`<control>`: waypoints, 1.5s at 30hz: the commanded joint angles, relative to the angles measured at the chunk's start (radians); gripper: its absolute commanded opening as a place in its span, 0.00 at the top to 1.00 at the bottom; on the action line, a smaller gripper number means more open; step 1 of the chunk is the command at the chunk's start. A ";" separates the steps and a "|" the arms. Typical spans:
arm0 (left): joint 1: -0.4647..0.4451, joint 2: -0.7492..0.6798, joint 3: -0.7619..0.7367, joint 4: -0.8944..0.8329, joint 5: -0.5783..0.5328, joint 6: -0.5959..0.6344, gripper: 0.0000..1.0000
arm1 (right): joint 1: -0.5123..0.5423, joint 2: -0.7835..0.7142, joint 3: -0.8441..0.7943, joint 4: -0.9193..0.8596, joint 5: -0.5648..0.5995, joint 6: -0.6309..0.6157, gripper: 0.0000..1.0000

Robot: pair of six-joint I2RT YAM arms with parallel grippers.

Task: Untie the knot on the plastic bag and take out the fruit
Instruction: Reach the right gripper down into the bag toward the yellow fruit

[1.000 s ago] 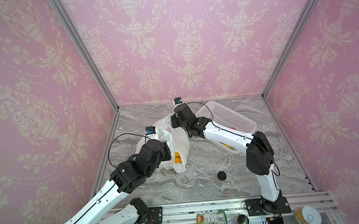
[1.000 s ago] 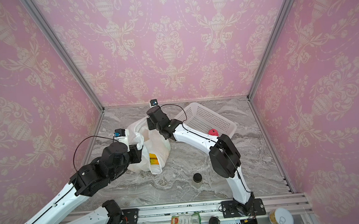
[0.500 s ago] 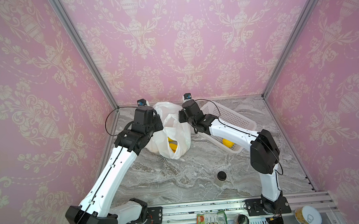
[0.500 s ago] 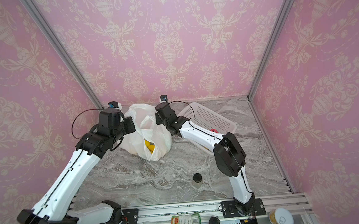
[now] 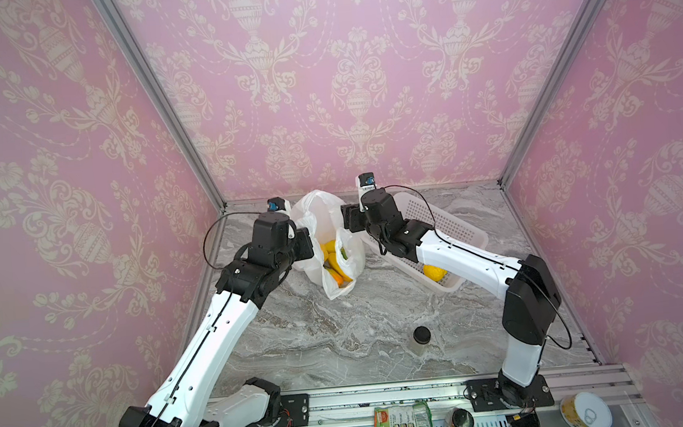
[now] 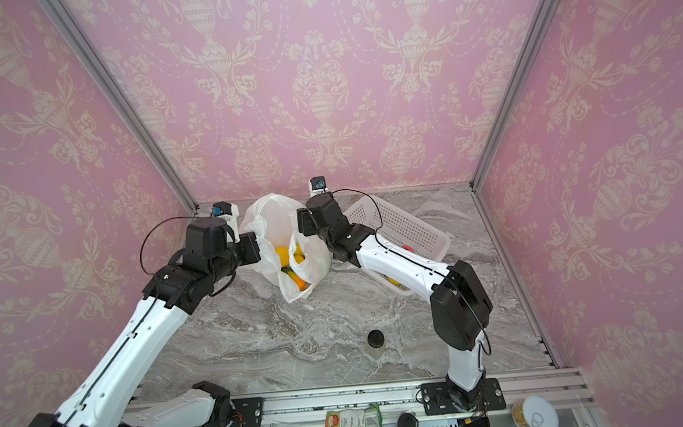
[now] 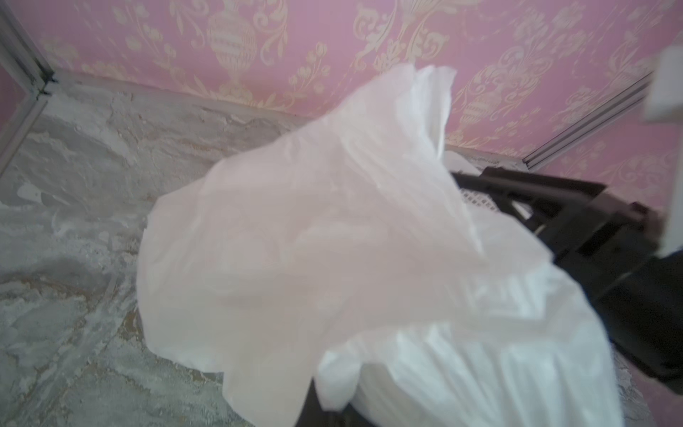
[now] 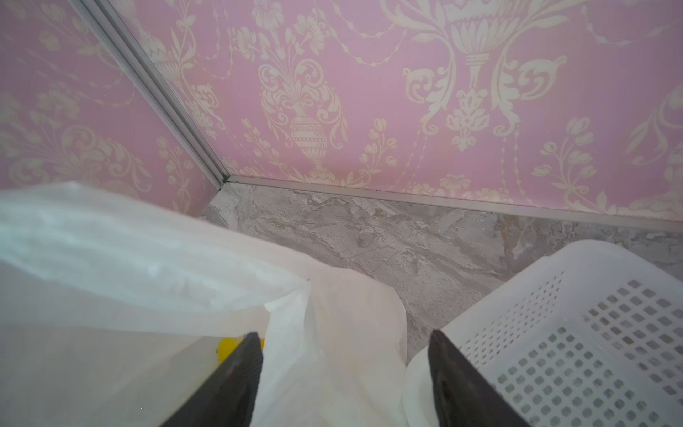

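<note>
Plastic bag (image 5: 318,210) hangs pinched in left jaws; only right wrist view shows right jaws wide.

The thin, crinkly, translucent white plastic bag (image 5: 318,212) is standing near the back of the grey marbled tabletop (image 5: 341,339), its mouth gaping upward (the far side is rising higher than the near one). Inside it small glossy fruit pieces (image 5: 329,251) are lying: yellow ones, a green one (image 5: 344,254) and an orange one (image 5: 339,280). Another yellow piece (image 5: 434,272) is resting in the white perforated plastic basket (image 5: 453,224) just beside the bag.
</note>
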 commanded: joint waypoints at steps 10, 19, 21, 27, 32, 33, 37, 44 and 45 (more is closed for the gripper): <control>-0.051 -0.165 -0.267 0.005 -0.080 -0.019 1.00 | 0.302 -0.363 -0.394 0.124 0.014 -0.114 0.25; 0.061 -0.228 -0.442 0.234 -0.071 0.026 1.00 | 0.404 -0.287 -0.510 0.309 -0.167 -0.067 0.68; 0.085 -0.224 -0.461 0.270 -0.027 0.034 1.00 | 0.412 -0.231 -0.477 0.293 -0.176 -0.068 0.72; 0.154 -0.288 -0.491 0.276 0.001 0.056 1.00 | 0.417 -0.047 -0.363 0.254 -0.163 -0.034 0.75; 0.207 -0.294 -0.501 0.273 0.037 0.058 1.00 | 0.417 0.125 -0.175 0.137 -0.087 -0.026 0.76; 0.208 -0.302 -0.509 0.283 0.042 0.060 1.00 | 0.413 0.159 -0.134 0.112 -0.055 -0.027 0.74; 0.210 -0.365 -0.528 0.270 0.018 0.064 1.00 | 0.387 0.283 0.003 0.023 0.106 -0.011 0.57; 0.211 -0.443 -0.542 0.235 0.017 0.071 1.00 | 0.322 0.483 0.265 -0.151 0.226 -0.003 0.28; 0.209 -0.449 -0.544 0.228 0.016 0.071 1.00 | 0.318 0.508 0.297 -0.176 0.245 -0.004 0.25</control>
